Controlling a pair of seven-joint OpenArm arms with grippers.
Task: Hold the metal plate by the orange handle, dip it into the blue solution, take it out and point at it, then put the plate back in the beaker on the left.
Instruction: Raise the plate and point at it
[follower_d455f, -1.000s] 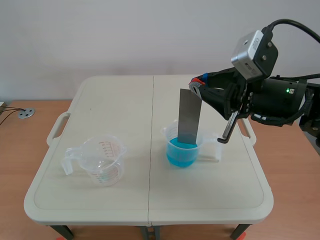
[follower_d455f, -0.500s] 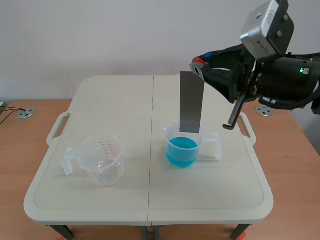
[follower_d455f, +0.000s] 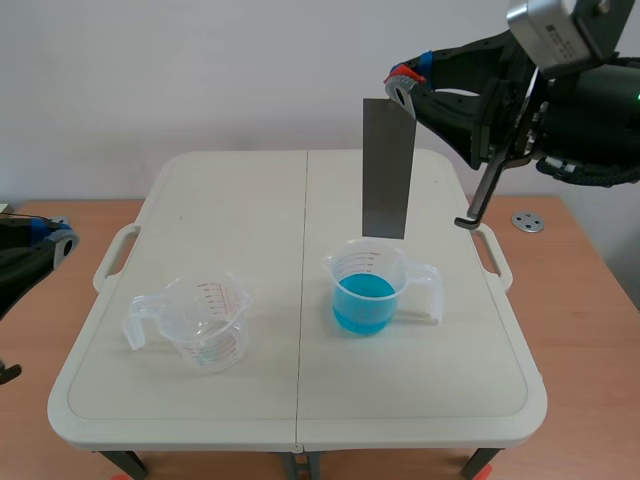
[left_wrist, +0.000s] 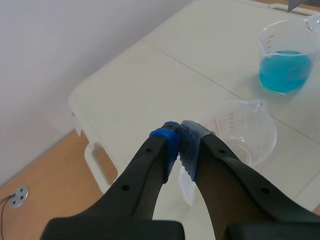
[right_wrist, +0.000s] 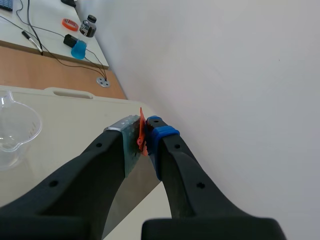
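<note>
The grey metal plate hangs upright in the air above the beaker of blue solution, its lower edge just clear of the rim. My right gripper is shut on the plate's orange handle, which shows pinched between the pads. An empty clear beaker stands on the table's left half. My left gripper is shut on nothing, raised at the left side of the table, with the empty beaker ahead of it and the blue beaker beyond.
The white folding table has handles at its left and right edges. A round metal fitting sits in the wooden desk top to the right. A desk with cables and small items shows far off in the right wrist view.
My right gripper has lifted the plate straight up out of the blue solution until it hangs clear above the beaker. My left arm has come into the scene view at the left edge.
</note>
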